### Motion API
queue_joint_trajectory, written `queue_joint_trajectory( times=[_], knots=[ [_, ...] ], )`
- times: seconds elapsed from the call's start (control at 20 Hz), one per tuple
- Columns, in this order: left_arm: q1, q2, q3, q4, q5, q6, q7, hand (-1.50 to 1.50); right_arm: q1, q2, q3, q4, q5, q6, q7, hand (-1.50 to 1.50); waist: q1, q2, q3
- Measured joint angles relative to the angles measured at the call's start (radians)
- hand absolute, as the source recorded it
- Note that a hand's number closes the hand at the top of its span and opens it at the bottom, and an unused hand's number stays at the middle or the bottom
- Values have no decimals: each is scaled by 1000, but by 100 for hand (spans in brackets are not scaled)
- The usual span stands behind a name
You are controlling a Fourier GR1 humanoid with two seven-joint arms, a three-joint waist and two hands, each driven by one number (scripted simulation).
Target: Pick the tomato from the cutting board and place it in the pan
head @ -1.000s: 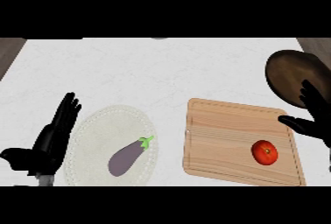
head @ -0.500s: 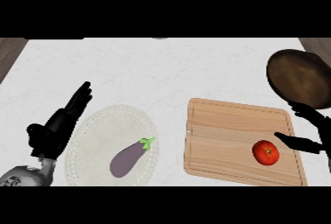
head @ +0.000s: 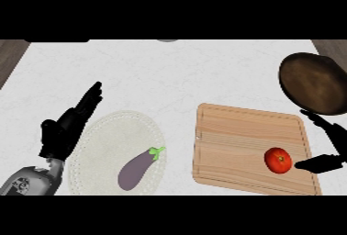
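Counter (head: 169, 69): tomato (head: 278, 160) on cutting board (head: 234, 142), just beside thumb of right hand (head: 322, 164).

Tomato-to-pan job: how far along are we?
Done: nothing yet; the tomato sits on the cutting board. In hand: the right hand is open beside the tomato, fingers not closed round it. To do: grasp, lift, set it in the pan, at the counter's far right. Left hand rests open by the plate.

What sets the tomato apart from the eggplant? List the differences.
The tomato is round and red; the eggplant is long and purple. The tomato lies on the wooden cutting board, the eggplant on the pale plate. Neither is held.
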Motion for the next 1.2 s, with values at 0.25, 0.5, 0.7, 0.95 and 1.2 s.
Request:
queue_joint_trajectory(
  times=[0.25,0.5,0.7,0.95,1.2],
  knots=[
    [-13,-11,-5,2,-11,-11,-1,0,-121,-81,79,-34,31,216,203,-150,20,2,-1],
    [-23,-15,5,11,-11,-24,7,0,-235,-60,164,-58,-6,455,418,-150,25,2,-2],
    [-24,-9,31,17,-4,-44,12,0,-318,-2,187,-60,-67,607,586,-150,18,2,-1],
    [-8,-32,53,17,-28,-59,15,0,-313,56,187,-127,-81,659,723,-150,6,0,0],
    [-4,-50,74,20,-45,-84,13,0,-302,99,201,-157,-43,652,774,-150,3,0,1]
  ],
)
